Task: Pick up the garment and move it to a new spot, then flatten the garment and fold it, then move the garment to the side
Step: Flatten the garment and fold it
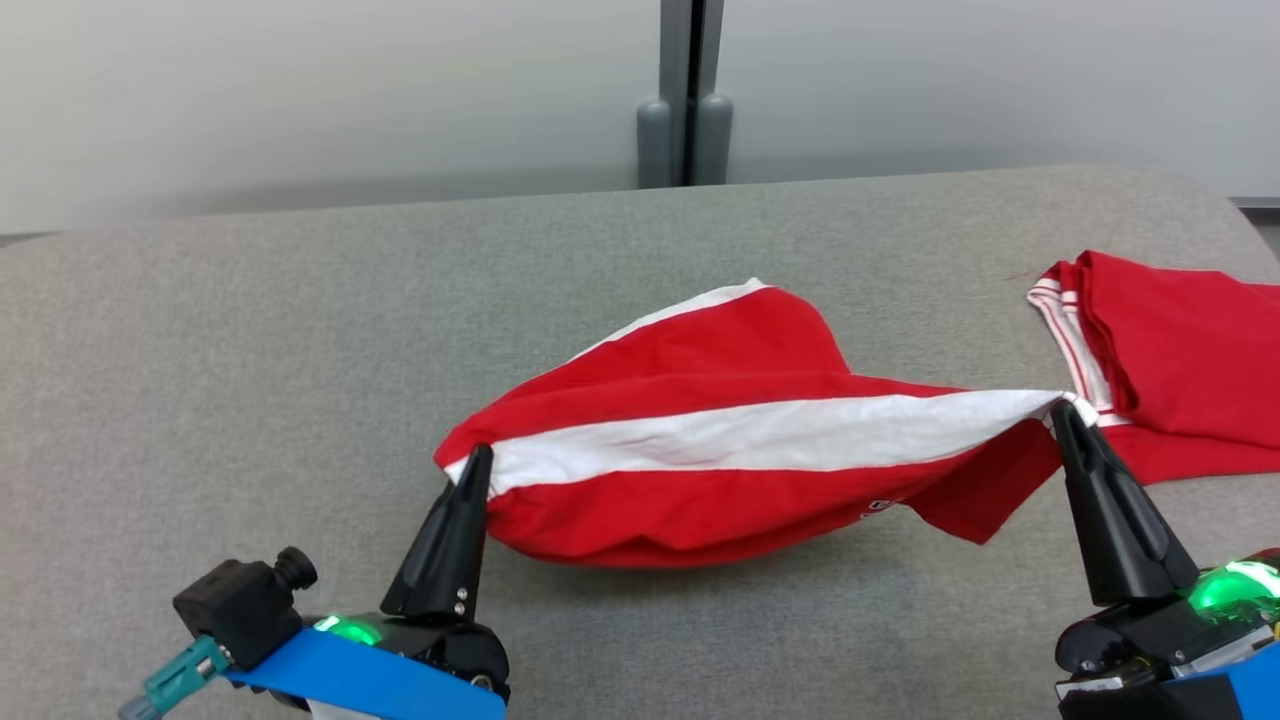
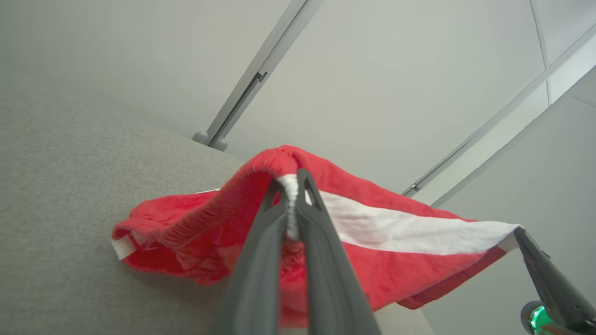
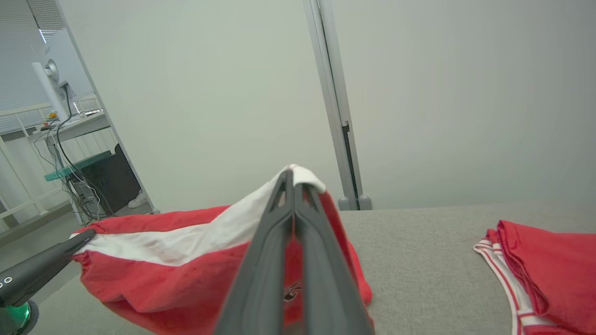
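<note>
Grey woven padding (image 1: 300,350) fills the foreground as the work surface, with a pale wall (image 1: 300,90) behind it split by a grey post (image 1: 686,100) whose top is cut off by the frame. At the lower left, the left gripper (image 1: 478,462) shows its dark fingers, a green light, a blue bracket and a black camera with a teal plug, and the arm runs out of the head view. Its jaws are pressed nearly together on a thin bunch of the garment's (image 1: 700,440) white and red edge, and the left wrist view shows cloth squeezed in the narrow slit between the fingers. The garment, red with a broad white band, hangs stretched between the two grippers at the middle of the padding. Its near edge is lifted and its body sags, and the far side seems to rest on the fabric, though the contact underneath is hidden. A small dark print (image 1: 880,505) near its lower fold is too small to read. At the right end, the right gripper (image 1: 1060,412) has its jaws closed tight on the white corner, which folds over the fingertips in the right wrist view. Just beyond it lies a second red garment (image 1: 1180,350) with white-striped trim, cut off by the right edge.
</note>
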Controlling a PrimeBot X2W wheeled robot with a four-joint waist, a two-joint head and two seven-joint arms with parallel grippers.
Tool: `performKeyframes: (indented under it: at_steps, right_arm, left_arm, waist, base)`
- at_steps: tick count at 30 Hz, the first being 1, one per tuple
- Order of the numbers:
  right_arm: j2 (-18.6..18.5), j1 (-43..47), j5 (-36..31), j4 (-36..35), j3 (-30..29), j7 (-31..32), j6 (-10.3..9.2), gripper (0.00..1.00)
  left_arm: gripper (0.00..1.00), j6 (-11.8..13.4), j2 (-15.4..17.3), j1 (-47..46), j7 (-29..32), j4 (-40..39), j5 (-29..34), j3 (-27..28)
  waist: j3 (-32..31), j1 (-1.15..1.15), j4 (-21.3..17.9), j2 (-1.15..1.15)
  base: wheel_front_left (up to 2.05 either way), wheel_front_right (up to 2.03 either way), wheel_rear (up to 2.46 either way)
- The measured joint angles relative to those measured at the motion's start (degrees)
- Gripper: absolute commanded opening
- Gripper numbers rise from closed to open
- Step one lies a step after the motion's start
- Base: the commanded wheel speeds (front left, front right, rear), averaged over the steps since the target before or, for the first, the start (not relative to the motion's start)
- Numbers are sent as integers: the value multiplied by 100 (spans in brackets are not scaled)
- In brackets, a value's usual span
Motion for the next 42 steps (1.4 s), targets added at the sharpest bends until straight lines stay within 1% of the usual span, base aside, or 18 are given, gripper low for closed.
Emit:
performKeyframes:
  at_steps: [3,7,10,14,19,23,25,31,37,42]
  right_arm:
    - [13,4,-7,46,-91,127,0,0]
    - [-35,-199,62,421,-115,304,0,0]
    - [-200,-659,115,862,-145,433,0,0]
    - [-521,-1430,197,1582,-58,666,0,0]
    - [-966,-2436,343,2609,199,915,-1,0]
    - [-1176,-3119,542,3275,577,1081,0,0]
    - [-1272,-3439,593,3570,769,1117,0,0]
    - [-1399,-4243,764,4478,1252,1138,0,0]
    - [-1444,-4826,891,5185,1774,988,0,0]
    - [-1454,-5144,976,5629,2176,745,0,0]
  left_arm:
    - [0,44,-23,73,81,-48,-105,-27]
    - [0,34,-305,134,143,247,-420,-52]
    - [0,-13,-526,-26,90,688,-492,-57]
    - [0,-62,-913,-531,38,1380,-566,-44]
    - [0,-152,-1310,-1044,58,2103,-759,-14]
    - [0,-211,-1503,-1360,7,2540,-891,99]
    - [0,-229,-1571,-1517,-19,2732,-973,149]
    - [0,-303,-1725,-1976,-141,3193,-1118,188]
    - [0,-347,-1763,-2274,-222,3543,-1196,170]
    - [0,-371,-1777,-2356,-268,3684,-1198,138]
  waist:
    - [95,1,98,0]
    - [283,1,232,0]
    - [420,1,358,0]
    - [600,2,530,1]
    - [810,2,717,1]
    - [983,2,841,1]
    - [1075,2,889,2]
    - [1340,2,1000,2]
    - [1528,2,1063,2]
    - [1538,1,1091,2]
  base:
    - [0,0,0]
    - [0,0,0]
    - [0,0,0]
    - [0,0,0]
    - [0,0,0]
    - [0,0,0]
    - [0,0,0]
    - [0,0,0]
    - [0,0,0]
    - [0,0,0]
